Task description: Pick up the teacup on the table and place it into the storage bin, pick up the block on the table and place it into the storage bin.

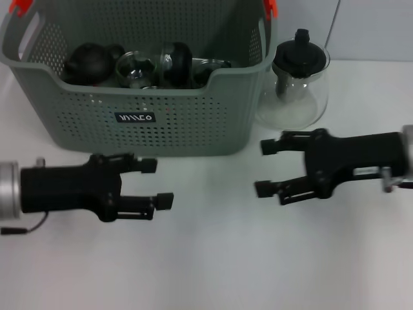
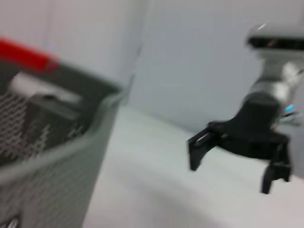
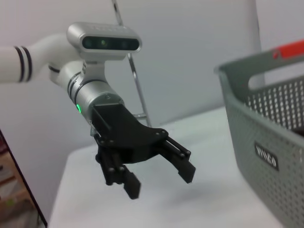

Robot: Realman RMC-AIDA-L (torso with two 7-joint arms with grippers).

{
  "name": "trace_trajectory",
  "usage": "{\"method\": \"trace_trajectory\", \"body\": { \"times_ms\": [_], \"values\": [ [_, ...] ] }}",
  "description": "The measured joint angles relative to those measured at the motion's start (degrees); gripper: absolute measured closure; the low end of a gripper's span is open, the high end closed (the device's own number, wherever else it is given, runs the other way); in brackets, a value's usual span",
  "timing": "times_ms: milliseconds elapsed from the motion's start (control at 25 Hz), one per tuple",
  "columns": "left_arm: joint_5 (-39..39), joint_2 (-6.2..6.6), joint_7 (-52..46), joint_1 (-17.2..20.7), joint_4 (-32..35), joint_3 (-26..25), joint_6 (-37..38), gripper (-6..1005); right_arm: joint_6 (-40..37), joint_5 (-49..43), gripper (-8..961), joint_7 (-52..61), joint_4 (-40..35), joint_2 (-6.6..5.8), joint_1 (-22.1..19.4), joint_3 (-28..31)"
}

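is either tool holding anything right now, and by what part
Nothing is held. The left tool and right tool both hover open and empty over the table in front of the storage bin.

A plain white tabletop [image 1: 213, 258] is filling most of the head view, lying evenly lit with only soft shadows. Beyond its far edge a pale grey wall [image 1: 368, 26] is rising, with a thin dark line running up it near the far right corner. In the right wrist view a thin metal rod [image 3: 135, 80] is leaning against the wall, and a brownish floor [image 3: 16, 199] is showing below the tabletop's edge.
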Motion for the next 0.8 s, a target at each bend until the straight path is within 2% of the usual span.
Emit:
{"method": "trace_trajectory", "body": {
  "times_ms": [160, 320, 800],
  "values": [
    [2.8, 0.44, 1.8, -0.5, -6.3, -0.1, -6.7, 150, 6.4, -1.7, 8, 0.1, 1.8, 1.32, 1.4, -3.8],
    [3.5, 0.66, 2.9, -1.0, -8.8, -0.1, -8.2, 150, 9.8, -2.6, 8, 0.4, 2.7, 2.19, 1.8, -5.7],
    [4.2, 0.52, 3.5, -1.0, -9.8, 0.0, -10.5, 150, 13.8, -2.8, 8, 0.5, 4.2, 2.11, 0.3, -7.7]
  ]
}}
